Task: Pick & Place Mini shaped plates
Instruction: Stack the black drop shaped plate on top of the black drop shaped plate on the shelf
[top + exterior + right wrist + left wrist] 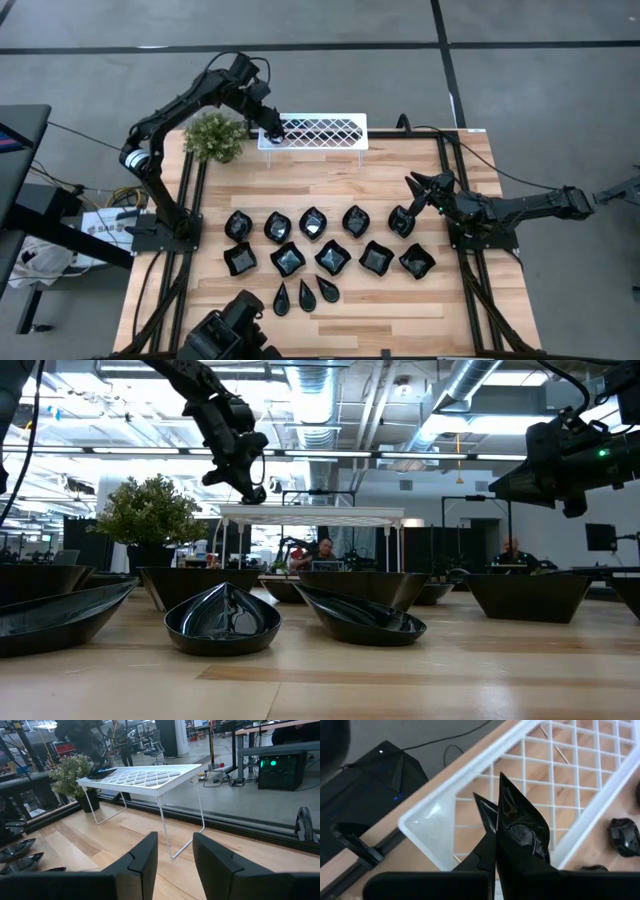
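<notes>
Black plate in left claw, over rack

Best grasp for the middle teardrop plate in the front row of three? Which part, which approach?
Judgement: come straight down on the middle teardrop plate and pinch one long rim across its wall, near the wide end. It lies flat and open-side up with another teardrop close on each side, so a side approach looks crowded. The right gripper is open and free.

white lattice rack, potted plant (beside it), wooden table
</notes>
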